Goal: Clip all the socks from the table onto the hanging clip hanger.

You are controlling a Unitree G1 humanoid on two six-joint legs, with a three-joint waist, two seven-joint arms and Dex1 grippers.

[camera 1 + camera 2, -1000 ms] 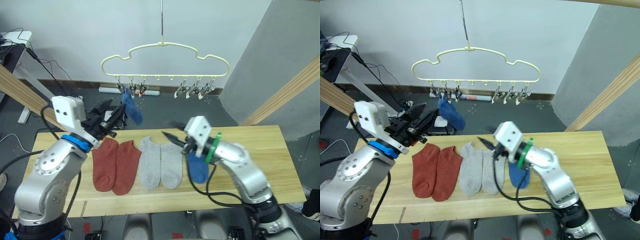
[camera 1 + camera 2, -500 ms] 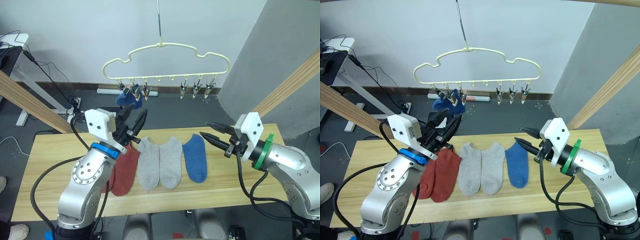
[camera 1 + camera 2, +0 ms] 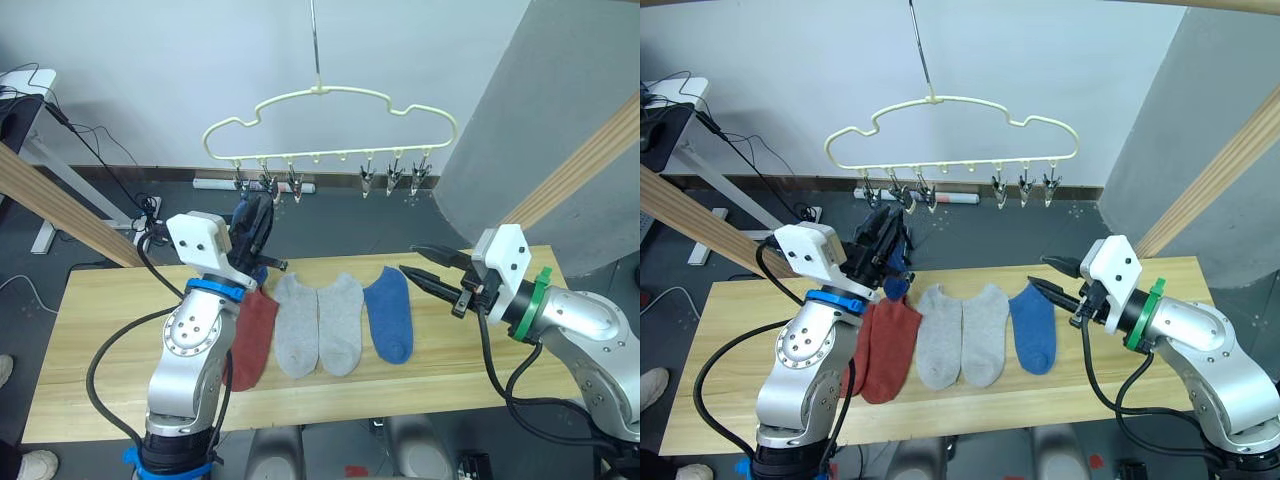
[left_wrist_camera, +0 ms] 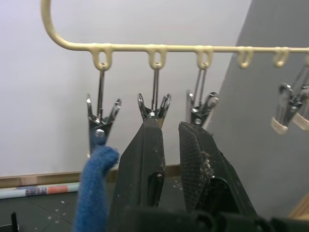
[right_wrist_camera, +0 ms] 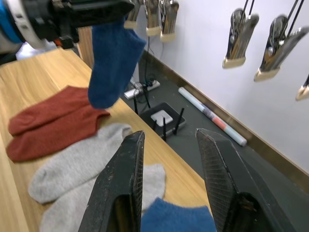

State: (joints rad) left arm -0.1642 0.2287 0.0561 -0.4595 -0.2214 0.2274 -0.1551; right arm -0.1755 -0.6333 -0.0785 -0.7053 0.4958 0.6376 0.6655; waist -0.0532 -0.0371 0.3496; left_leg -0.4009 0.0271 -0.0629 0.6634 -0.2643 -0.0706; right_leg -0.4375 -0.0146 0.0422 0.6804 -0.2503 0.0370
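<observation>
Left wrist view: the first blue sock [image 4: 94, 188] is seen hanging from the end clip [image 4: 100, 126] of the clip hanger [image 3: 330, 125], and the left gripper [image 4: 168, 145] is raised just under the next clips, its jaws parted by a narrow gap with nothing held between them. One sock is judged clipped, with five left on the table [image 3: 100, 340]: two rust-red socks [image 3: 885, 345], two grey socks [image 3: 318, 325] and one blue sock [image 3: 388, 315]. The right gripper [image 3: 430, 277] is held above the table beside that blue sock, jaws partly open and empty. Next, the left gripper is to stay up at the clips by the hanging blue sock and close there.
</observation>
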